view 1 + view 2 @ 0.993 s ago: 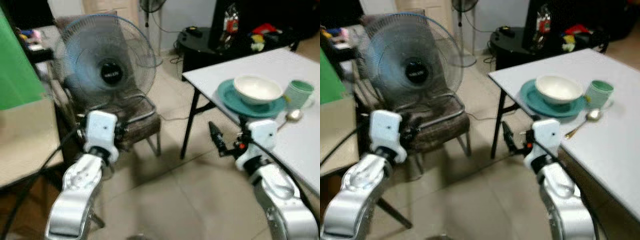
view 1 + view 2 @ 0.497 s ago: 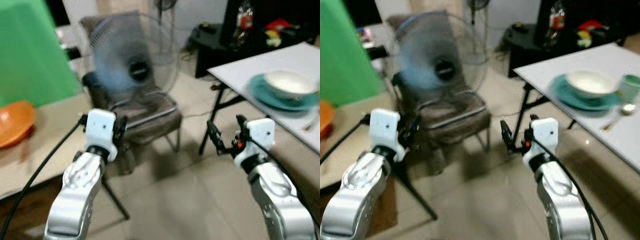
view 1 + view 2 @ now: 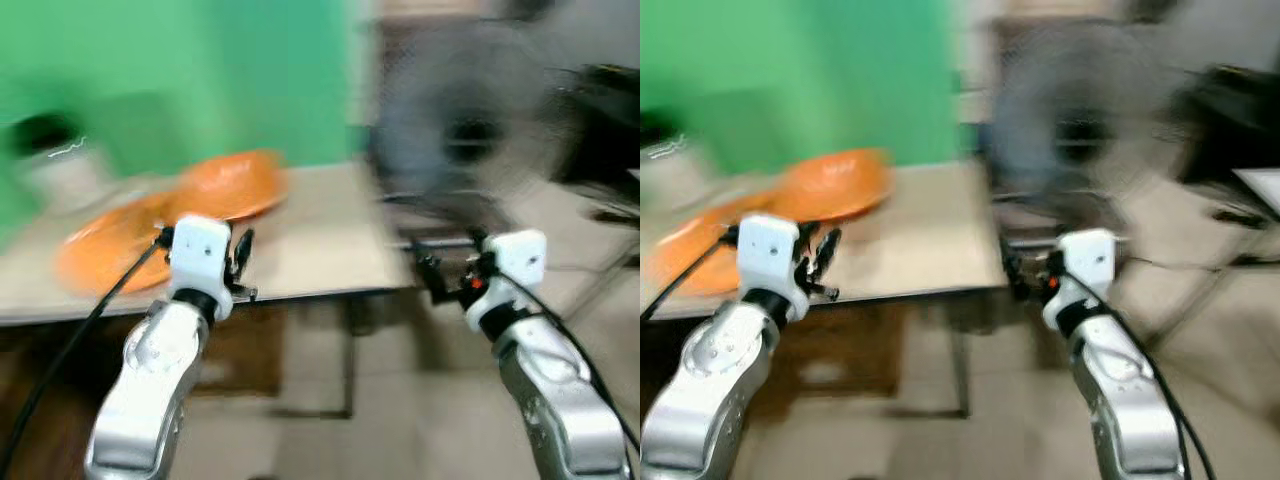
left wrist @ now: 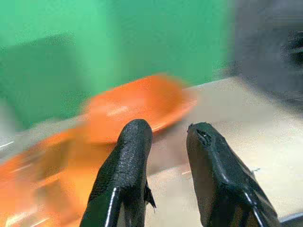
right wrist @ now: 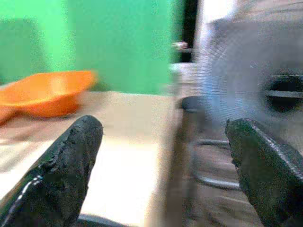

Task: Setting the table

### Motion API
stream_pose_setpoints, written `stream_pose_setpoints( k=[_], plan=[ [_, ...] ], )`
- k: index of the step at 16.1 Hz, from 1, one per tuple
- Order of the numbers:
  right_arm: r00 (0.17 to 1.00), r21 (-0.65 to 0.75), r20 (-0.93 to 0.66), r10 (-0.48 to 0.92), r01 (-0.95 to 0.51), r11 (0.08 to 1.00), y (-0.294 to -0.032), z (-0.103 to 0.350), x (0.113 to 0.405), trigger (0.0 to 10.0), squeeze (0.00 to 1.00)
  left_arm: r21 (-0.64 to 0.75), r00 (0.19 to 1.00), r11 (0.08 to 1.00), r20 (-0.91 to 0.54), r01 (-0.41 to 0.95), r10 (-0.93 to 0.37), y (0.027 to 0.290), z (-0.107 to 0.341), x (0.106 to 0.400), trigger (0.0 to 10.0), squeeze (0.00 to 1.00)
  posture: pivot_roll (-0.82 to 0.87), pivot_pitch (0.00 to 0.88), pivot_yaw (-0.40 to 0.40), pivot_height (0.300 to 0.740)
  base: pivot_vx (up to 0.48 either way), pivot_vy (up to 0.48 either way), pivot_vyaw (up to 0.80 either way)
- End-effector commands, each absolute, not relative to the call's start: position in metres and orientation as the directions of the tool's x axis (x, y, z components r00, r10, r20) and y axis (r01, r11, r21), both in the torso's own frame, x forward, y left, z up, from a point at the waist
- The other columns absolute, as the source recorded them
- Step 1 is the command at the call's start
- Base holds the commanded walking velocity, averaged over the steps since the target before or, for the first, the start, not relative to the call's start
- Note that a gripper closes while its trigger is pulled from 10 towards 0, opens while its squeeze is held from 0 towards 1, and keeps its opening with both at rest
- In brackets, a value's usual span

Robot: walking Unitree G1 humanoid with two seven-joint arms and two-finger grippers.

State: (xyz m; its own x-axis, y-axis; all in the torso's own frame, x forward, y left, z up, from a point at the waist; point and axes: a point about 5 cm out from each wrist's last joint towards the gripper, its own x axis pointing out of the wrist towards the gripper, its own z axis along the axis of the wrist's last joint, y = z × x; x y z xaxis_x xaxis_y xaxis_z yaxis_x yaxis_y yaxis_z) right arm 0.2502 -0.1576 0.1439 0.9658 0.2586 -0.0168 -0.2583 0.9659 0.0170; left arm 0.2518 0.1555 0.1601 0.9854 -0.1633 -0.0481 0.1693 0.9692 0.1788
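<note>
The picture is blurred by camera motion. An orange bowl (image 3: 232,183) sits on a beige table (image 3: 320,250), partly over an orange plate (image 3: 105,250) to its left. My left gripper (image 3: 240,258) hovers in front of the table's near edge, short of the bowl (image 4: 142,104). Its fingers (image 4: 135,142) are a little apart with nothing between them. My right gripper (image 3: 435,280) hangs off the table's right corner. It is wide open and empty, with the bowl (image 5: 47,97) far off to one side in its wrist view.
A green backdrop (image 3: 200,70) rises behind the table. A pale container (image 3: 60,175) stands at the table's far left. A grey fan (image 3: 460,130) on a chair sits to the right of the table, over tiled floor (image 3: 400,420).
The camera has swung left: the white table with the teal plate, bowl and cup has left the picture, and the beige table with orange dishes has come in. Both arms keep their pose.
</note>
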Motion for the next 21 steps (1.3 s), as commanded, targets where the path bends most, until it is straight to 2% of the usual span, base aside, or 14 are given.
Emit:
stream_pose_setpoints(
  k=[1,4,6,7,8,9,10,12,17,19,21],
  plan=[
    [0.960,0.019,-0.001,0.279,-0.279,0.960,-0.154,0.147,0.251,10.0,0.99,0.199,0.989,0.969,-0.034,0.148,-0.144,0.158,0.162,0.253,10.0,0.00,0.12,0.000,0.041,0.740,0.000,0.000,0.80],
    [0.962,0.048,0.005,0.274,-0.274,0.961,-0.154,0.149,0.254,10.0,0.99,0.180,0.994,0.977,-0.019,0.112,-0.110,0.160,0.164,0.257,10.0,0.00,0.12,0.000,0.041,0.740,0.000,0.000,0.80],
    [0.969,0.089,-0.005,0.246,-0.245,0.966,-0.156,0.148,0.256,10.0,0.93,0.198,0.994,0.974,-0.020,0.107,-0.106,0.161,0.164,0.259,10.0,0.00,0.12,0.000,0.036,0.740,0.000,0.000,0.00],
    [0.973,0.123,-0.017,0.232,-0.228,0.966,-0.157,0.147,0.259,10.0,0.61,0.212,0.994,0.972,-0.022,0.106,-0.104,0.162,0.164,0.260,10.0,0.00,0.12,0.000,0.035,0.740,0.000,0.000,0.00],
    [0.973,0.127,-0.016,0.229,-0.225,0.966,-0.157,0.147,0.260,10.0,0.43,0.210,0.994,0.972,-0.020,0.108,-0.106,0.162,0.164,0.260,10.0,0.00,0.12,0.000,0.035,0.740,0.000,0.000,0.00],
    [0.971,0.128,-0.002,0.237,-0.235,0.964,-0.157,0.149,0.260,10.0,0.10,0.197,0.993,0.973,-0.018,0.116,-0.115,0.162,0.163,0.260,10.0,0.00,0.12,0.000,0.033,0.740,0.000,0.000,0.00],
    [0.973,0.098,0.002,0.232,-0.231,0.968,-0.157,0.150,0.260,10.0,0.00,0.195,0.993,0.974,-0.018,0.119,-0.118,0.161,0.163,0.260,10.0,0.00,0.12,0.000,0.032,0.740,0.000,0.000,0.00],
    [0.975,0.079,-0.014,0.220,-0.218,0.973,-0.157,0.148,0.261,10.0,0.00,0.193,0.992,0.973,-0.015,0.124,-0.124,0.159,0.163,0.259,10.0,0.00,0.13,0.000,0.029,0.740,0.266,0.000,0.00],
    [0.984,0.134,-0.030,0.176,-0.171,0.976,-0.161,0.145,0.266,10.0,0.00,0.200,0.987,0.967,-0.015,0.160,-0.161,0.156,0.163,0.260,10.0,0.00,0.12,0.000,0.037,0.740,0.286,0.000,0.00],
    [0.985,0.080,-0.018,0.171,-0.169,0.982,-0.163,0.148,0.268,10.0,0.00,0.200,0.985,0.965,-0.012,0.169,-0.170,0.155,0.164,0.261,10.0,0.00,0.12,0.000,0.039,0.740,0.326,0.000,0.00],
    [0.983,0.069,-0.007,0.185,-0.184,0.980,-0.160,0.150,0.269,10.0,0.00,0.202,0.985,0.965,-0.007,0.169,-0.171,0.155,0.166,0.262,10.0,0.00,0.12,0.000,0.043,0.740,0.368,0.000,0.80]
  ],
)
